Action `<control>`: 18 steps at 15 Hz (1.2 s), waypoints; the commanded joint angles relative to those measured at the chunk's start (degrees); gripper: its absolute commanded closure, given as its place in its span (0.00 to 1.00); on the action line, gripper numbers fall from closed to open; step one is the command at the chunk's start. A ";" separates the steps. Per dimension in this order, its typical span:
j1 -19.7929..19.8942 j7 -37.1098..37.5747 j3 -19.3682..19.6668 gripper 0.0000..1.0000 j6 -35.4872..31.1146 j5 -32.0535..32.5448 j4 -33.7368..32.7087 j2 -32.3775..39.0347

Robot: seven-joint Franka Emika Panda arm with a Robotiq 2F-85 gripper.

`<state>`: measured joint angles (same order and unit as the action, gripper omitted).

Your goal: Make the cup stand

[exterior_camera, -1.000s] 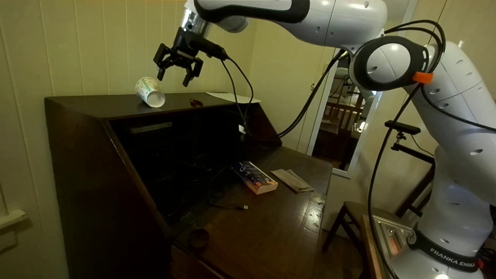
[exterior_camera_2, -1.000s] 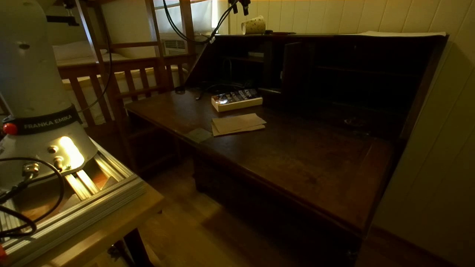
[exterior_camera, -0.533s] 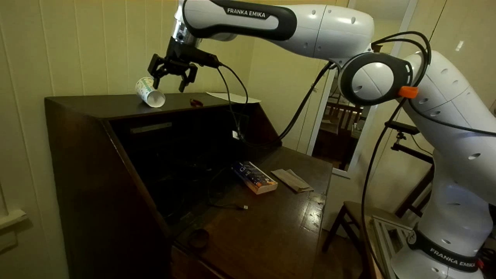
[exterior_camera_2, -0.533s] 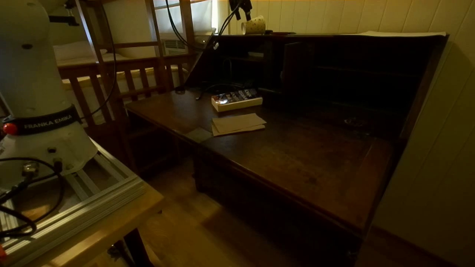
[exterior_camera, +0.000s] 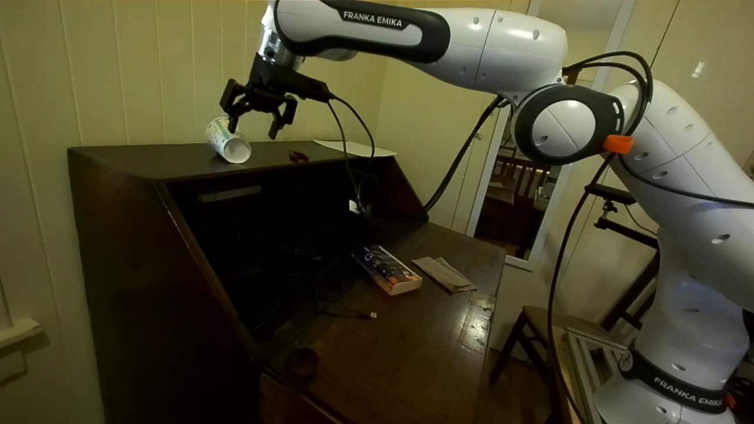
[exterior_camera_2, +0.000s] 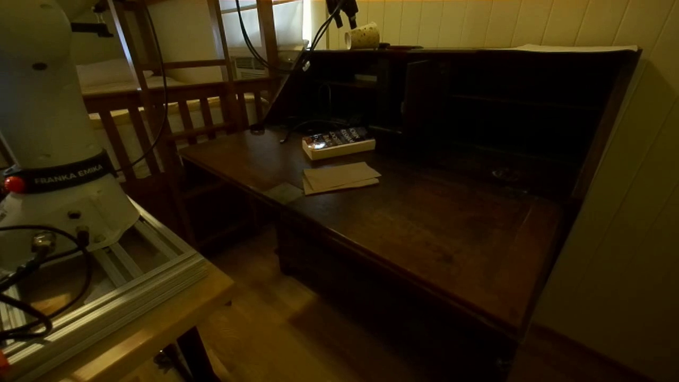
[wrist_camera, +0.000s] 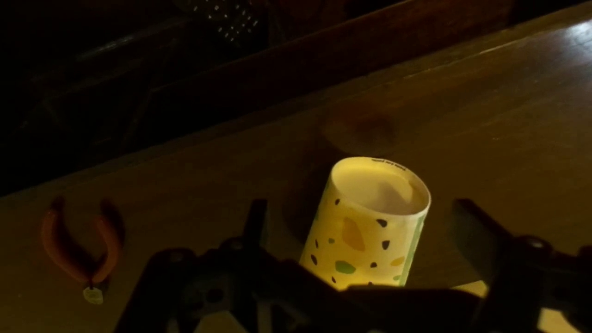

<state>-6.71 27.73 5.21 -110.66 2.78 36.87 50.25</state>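
Looks like the approach, with fingers apart and the cup between them in the wrist view, on its side on the counter; likely calls for lowering, closing, then tilting upright.

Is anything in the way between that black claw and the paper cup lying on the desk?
Nothing visible stands between the open gripper and the cup. In the wrist view, the cup's rim shows between the jaws, and the reddish U-shaped thing lies apart, at left.
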 commanded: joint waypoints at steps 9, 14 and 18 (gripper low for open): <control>-3.79 13.19 5.44 0.00 -5.94 3.89 -3.55 5.73; -5.36 14.15 7.54 0.00 -6.49 5.34 -4.12 6.74; -5.95 15.78 9.60 0.00 -6.83 6.16 -5.06 8.04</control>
<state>-12.20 41.22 12.97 -116.96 7.22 35.39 55.59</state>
